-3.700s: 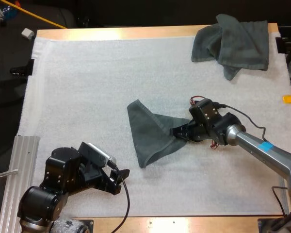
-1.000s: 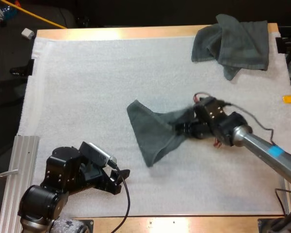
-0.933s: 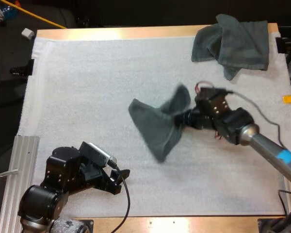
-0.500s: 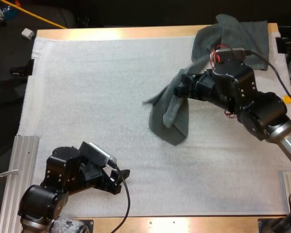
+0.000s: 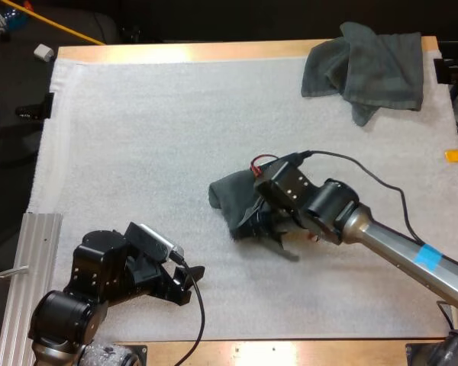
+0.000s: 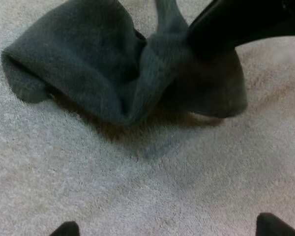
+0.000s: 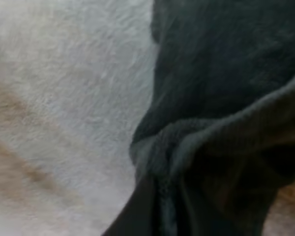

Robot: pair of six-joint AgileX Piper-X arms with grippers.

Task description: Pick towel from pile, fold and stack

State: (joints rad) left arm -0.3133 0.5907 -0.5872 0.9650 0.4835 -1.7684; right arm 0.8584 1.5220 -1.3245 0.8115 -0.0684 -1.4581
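My right tool (image 5: 261, 227) grips the towel (image 5: 230, 197), with cloth bunched between its fingers. The towel hangs over the middle of the mat (image 5: 137, 137), spreading away from the tool toward my left side. My left tool (image 5: 189, 280) is wide, over bare mat, near the towel but clear of it. The pile (image 5: 370, 69) sits at the far right corner, well apart.

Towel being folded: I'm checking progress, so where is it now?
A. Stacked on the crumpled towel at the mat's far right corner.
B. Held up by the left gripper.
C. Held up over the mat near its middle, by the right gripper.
C: the high view shows the towel held up over the white mat by the right gripper, apart from the crumpled towel at the far corner.
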